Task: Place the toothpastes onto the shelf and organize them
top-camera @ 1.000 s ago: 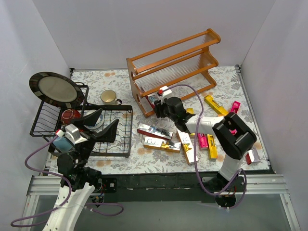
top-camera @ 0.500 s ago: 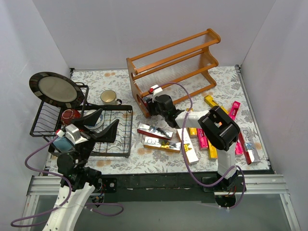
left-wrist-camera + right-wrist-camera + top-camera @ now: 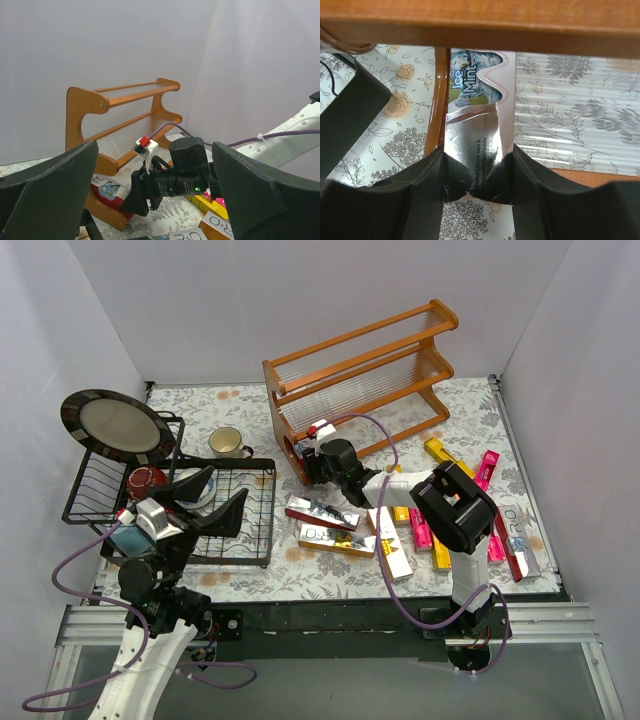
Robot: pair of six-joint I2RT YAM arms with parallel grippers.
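**Right claw (image 3: 475, 172) pinching a toothpaste carton (image 3: 474, 140) at the bottom tier of the shelf (image 3: 360, 337).**

The carton's far end passes under the wooden front rail, just beside the left side panel, and open slats lie to its right. The left claw (image 3: 208, 497) hangs spread wide above the dish rack (image 3: 250, 530), well apart. Other cartons (image 3: 335, 540) lie scattered on the table (image 3: 470, 410) between the shelf and the near edge.

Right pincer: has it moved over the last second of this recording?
Yes. In the top view the right pincer, shut on a toothpaste carton, shifted left toward the shelf's lower left end.
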